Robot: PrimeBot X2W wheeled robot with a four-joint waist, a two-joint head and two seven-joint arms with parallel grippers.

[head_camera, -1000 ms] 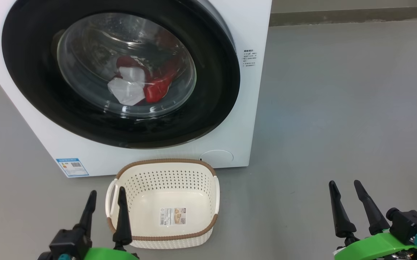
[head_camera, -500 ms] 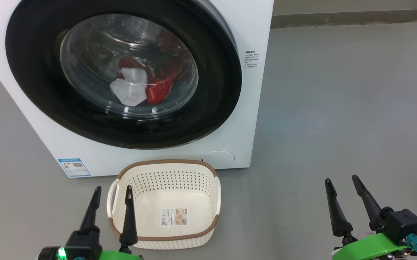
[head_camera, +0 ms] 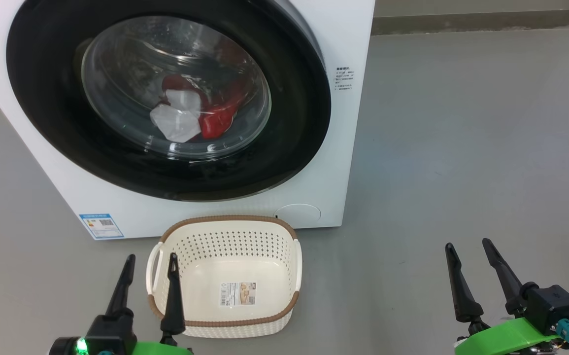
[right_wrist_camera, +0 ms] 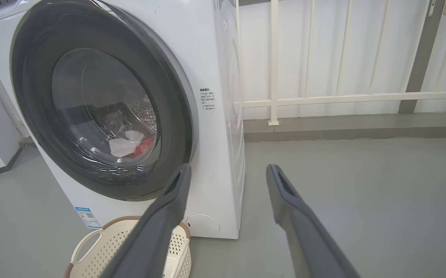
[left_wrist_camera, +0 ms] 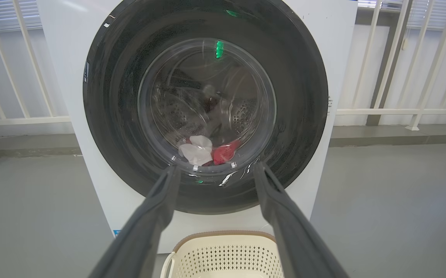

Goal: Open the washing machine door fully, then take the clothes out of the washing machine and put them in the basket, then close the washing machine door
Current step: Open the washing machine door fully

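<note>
Clothes [head_camera: 190, 116] lie behind the closed washing machine door [head_camera: 166, 59]; the basket [head_camera: 225, 231] sits at its 6 o'clock. Left gripper [head_camera: 151, 256] and right gripper [head_camera: 467, 243] fingers gape wide, empty.

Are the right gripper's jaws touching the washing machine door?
Apart. Head view: the right gripper hangs over bare floor, clear of the washing machine door.

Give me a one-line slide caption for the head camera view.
Open left gripper by the basket, open right gripper over the floor, red and white clothes behind the washing machine door glass.
</note>
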